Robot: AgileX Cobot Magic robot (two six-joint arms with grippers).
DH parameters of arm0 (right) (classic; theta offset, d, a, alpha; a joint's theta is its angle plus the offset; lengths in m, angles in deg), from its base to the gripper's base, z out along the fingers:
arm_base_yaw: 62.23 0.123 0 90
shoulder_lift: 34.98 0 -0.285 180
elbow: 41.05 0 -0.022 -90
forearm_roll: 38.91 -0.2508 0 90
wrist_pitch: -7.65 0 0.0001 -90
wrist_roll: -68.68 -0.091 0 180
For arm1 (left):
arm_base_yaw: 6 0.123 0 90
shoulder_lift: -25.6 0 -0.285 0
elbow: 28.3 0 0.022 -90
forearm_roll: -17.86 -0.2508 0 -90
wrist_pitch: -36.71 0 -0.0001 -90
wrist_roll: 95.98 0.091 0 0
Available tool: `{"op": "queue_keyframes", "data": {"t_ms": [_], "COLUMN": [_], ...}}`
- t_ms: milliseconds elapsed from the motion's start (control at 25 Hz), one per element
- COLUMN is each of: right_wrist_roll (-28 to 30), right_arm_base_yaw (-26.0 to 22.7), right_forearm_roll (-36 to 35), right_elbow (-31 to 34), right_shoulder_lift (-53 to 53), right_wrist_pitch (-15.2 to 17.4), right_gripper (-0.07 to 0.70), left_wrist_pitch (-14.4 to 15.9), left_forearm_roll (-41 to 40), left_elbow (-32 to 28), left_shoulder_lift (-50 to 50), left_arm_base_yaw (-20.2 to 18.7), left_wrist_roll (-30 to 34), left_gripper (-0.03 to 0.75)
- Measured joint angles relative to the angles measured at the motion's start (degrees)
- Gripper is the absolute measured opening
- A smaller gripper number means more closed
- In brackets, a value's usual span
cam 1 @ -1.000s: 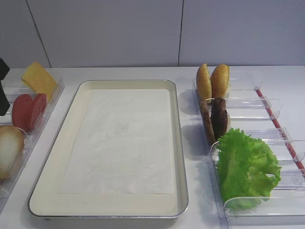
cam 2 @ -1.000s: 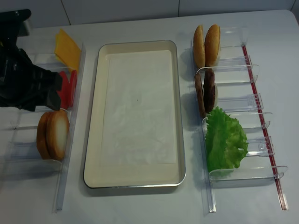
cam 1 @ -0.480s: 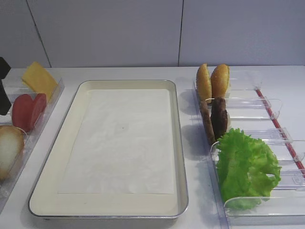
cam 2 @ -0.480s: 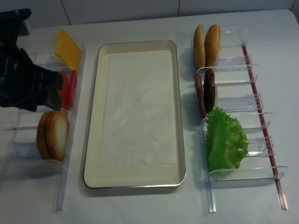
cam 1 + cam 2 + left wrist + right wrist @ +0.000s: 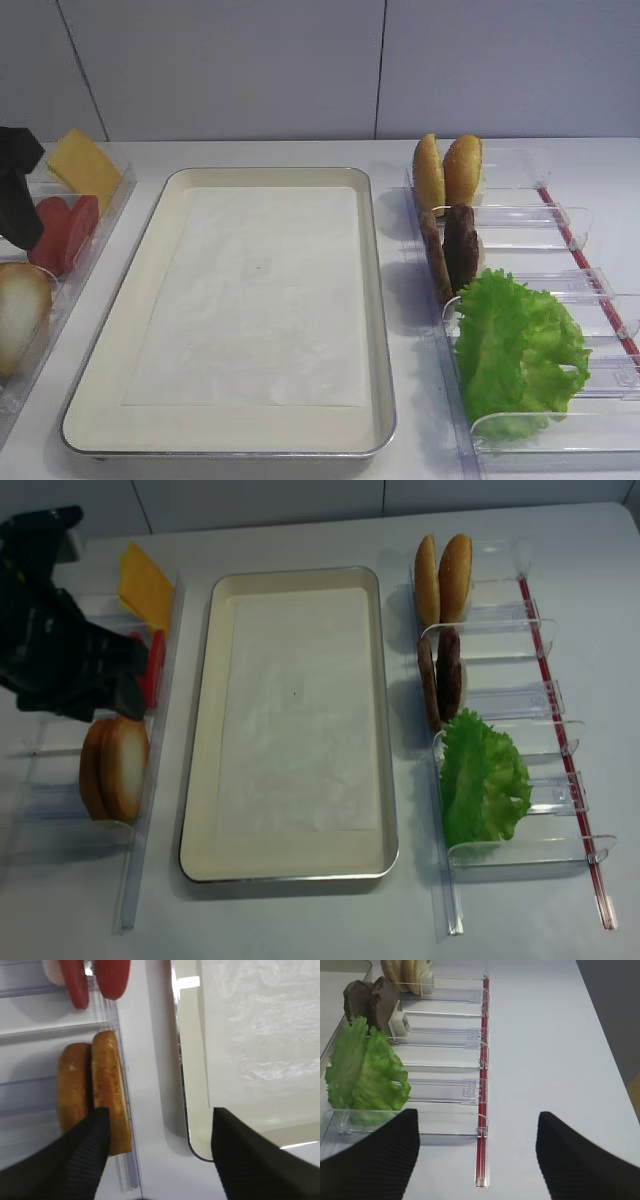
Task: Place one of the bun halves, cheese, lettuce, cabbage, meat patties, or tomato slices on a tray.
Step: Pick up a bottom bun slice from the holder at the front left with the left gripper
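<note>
Under the left wrist camera only, wide-open left end effector (image 5: 157, 1152) above 2 bun halves (image 5: 95, 1087).

The left arm (image 5: 60, 650) covers part of the tomato slices (image 5: 155, 665). The bun halves (image 5: 18, 315) are cut off by the frame's left edge.

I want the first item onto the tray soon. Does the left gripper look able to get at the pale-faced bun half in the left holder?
Probably yes. The left gripper is open above the bun half, which stands on edge with nothing covering its top. A second bun presses against its far side, so finger room looks tight.
</note>
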Motion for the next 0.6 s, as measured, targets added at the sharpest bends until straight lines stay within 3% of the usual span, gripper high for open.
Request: {"op": "queue_keyframes", "data": {"t_ms": [120, 600], "right_wrist_roll": [0.0, 0.0], "right_arm_base_yaw": [0.0, 0.0], "right_forearm_roll": [0.0, 0.0], "right_elbow": [0.0, 0.0], "right_shoulder_lift": [0.0, 0.0], "right_wrist_pitch": [0.0, 0.0], "right_gripper": [0.501, 0.501], "left_wrist_pitch": [-0.13, -0.35], "left_forearm_roll": [-1.58, -4.3], "left_elbow": [0.0, -0.28], "left_shoulder_lift": [-1.19, -1.48], "left_arm_base_yaw": [-1.8, -2.15], "left_wrist_roll": [-1.32, -3.97], "left_gripper": [0.418, 0.415]}}
